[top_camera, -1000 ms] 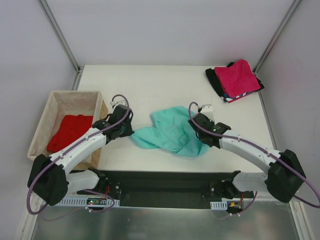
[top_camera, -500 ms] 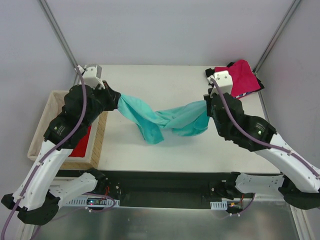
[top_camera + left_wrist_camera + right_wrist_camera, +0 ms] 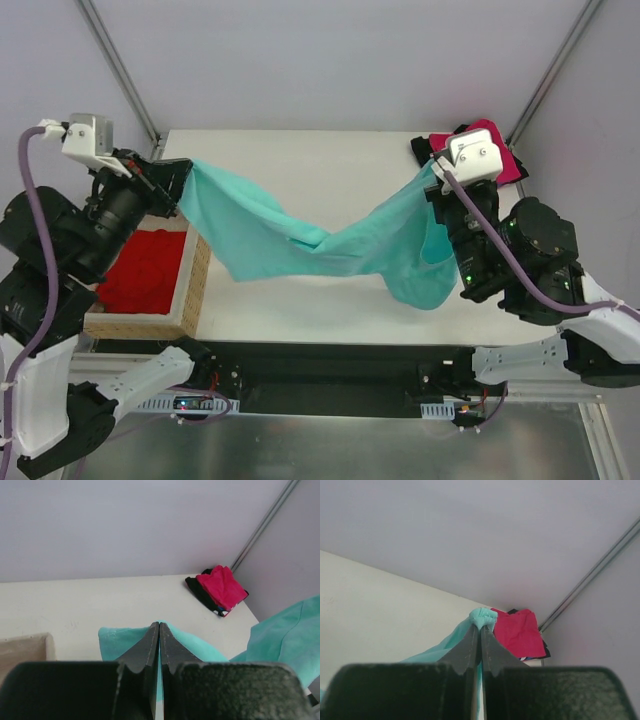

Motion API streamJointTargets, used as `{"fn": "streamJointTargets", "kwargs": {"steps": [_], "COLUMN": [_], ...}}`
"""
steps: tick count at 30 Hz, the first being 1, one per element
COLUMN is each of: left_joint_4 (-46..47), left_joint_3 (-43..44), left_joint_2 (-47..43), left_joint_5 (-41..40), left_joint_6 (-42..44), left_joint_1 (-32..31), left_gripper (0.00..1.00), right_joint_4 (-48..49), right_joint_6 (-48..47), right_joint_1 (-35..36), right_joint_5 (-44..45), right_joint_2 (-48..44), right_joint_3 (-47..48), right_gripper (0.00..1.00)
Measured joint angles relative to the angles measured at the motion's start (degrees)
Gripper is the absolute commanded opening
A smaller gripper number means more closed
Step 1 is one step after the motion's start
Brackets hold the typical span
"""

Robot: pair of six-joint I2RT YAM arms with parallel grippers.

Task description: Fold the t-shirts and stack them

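The teal-green t-shirt [image 3: 300,245] hangs in the air over the table, stretched between both arms and sagging in the middle. My left gripper [image 3: 185,182] is shut on its left corner; in the left wrist view the cloth [image 3: 117,641] spreads from the closed left gripper [image 3: 159,626]. At the other end my right gripper [image 3: 433,182] is shut on a bunched corner [image 3: 482,616], which shows above the closed right gripper [image 3: 481,628]. A folded magenta-pink t-shirt [image 3: 500,140] lies on a black one [image 3: 424,152] at the back right. The bright red t-shirt [image 3: 145,272] lies in the basket.
The wicker basket [image 3: 196,290] stands at the table's left edge, under my raised left arm. The white table [image 3: 300,165] is bounded by grey walls and metal corner posts. In the wrist views, the folded stack [image 3: 222,587] [image 3: 518,632] sits in the far corner.
Both arms have risen and drawn apart, lifting the teal-green t-shirt off the table and spreading it from a crumpled heap into a wide hanging sheet.
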Motion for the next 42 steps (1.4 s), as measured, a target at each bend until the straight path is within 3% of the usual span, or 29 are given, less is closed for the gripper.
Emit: {"fn": "streamJointTargets", "kwargs": {"steps": [5,9,16,20,25,30,31,32,35,36,42], "left_joint_4": [-1.01,-0.72,2.84,3.52,4.22,6.93,7.21,7.39,8.33,8.52,9.25], "left_joint_3": [1.44,-4.92,-30.71,-42.45,-47.47,-47.47,-47.47,-47.47,-47.74,-47.91,-48.06], "left_joint_2": [-0.17,0.61,0.55,-0.13,-2.56,-2.99,-2.64,-2.36,-1.49,-1.38,-1.14], "left_joint_5": [-0.11,0.0,3.06,4.59,5.51,6.01,6.32,6.64,7.41,7.48,8.79], "left_joint_6": [0.96,0.72,-3.54,-6.29,-8.11,-8.39,-8.46,-8.52,-8.7,-8.81,-9.4], "left_joint_1": [0.0,0.0,0.0,0.0,0.0,0.0,0.0,0.0,0.0,0.0,0.0], "left_gripper": [0.0,0.0,0.0,0.0,0.0,0.0,0.0,0.0,0.0,0.0,0.0], "right_joint_4": [6.4,5.14,-14.51,-20.0,-24.7,-26.99,-27.19,-27.26,-27.98,-28.72,-36.28], "right_joint_6": [-5.29,-0.61,26.62,39.67,54.64,64.83,66.49,68.48,72.15,72.74,74.27], "right_joint_1": [-0.61,-4.83,-15.82,-17.25,-13.44,-7.63,-6.78,-6.05,-4.57,-4.15,-3.5], "right_joint_5": [2.45,2.23,-5.81,-12.35,-20.44,-24.5,-25.18,-25.97,-26.6,-26.49,-22.56], "right_joint_2": [-0.37,-2.54,-5.81,-6.32,-4.96,-1.44,-0.46,0.94,3.34,4.24,5.53], "right_joint_3": [-2.58,-10.45,-27.26,-38.71,-50.66,-53.53,-53.59,-53.75,-53.83,-53.79,-46.38], "right_gripper": [0.01,0.01,0.01,0.01,0.01,0.01,0.08,0.33,0.91,0.99,0.97]}}
